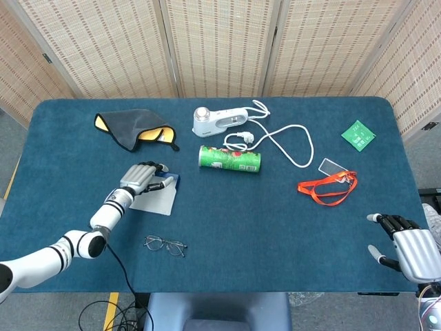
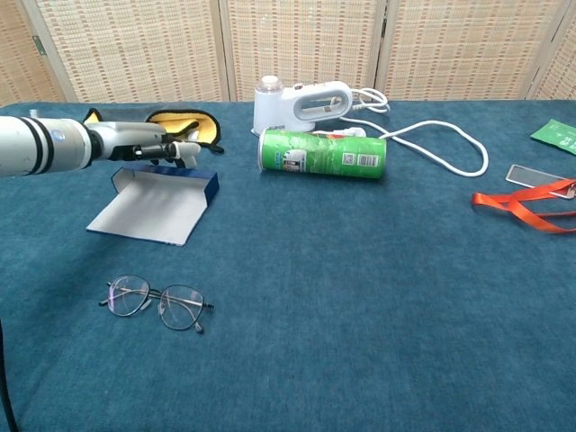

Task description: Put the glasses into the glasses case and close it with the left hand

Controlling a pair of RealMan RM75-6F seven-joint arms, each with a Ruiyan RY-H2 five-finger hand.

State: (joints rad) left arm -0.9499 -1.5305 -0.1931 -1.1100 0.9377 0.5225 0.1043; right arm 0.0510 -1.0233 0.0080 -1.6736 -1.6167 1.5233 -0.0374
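Observation:
Thin wire-framed glasses [image 1: 165, 245] [image 2: 157, 301] lie folded on the blue table near its front-left edge. The glasses case [image 1: 157, 199] [image 2: 155, 203] is open, a blue box with a pale flap spread flat toward the glasses. My left hand [image 1: 141, 178] [image 2: 144, 144] grips the case's far blue edge, fingers curled over it. A short stretch of cloth separates the case from the glasses. At the front right corner my right hand [image 1: 406, 248] rests with fingers apart and nothing in it; the chest view does not show it.
A green can [image 1: 229, 158] [image 2: 322, 154] lies on its side mid-table, behind it a white handheld appliance [image 1: 219, 121] with its cord. A dark cloth with yellow lining [image 1: 131, 129] sits back left. On the right lie a red lanyard [image 1: 327, 187] and a green card [image 1: 358, 134].

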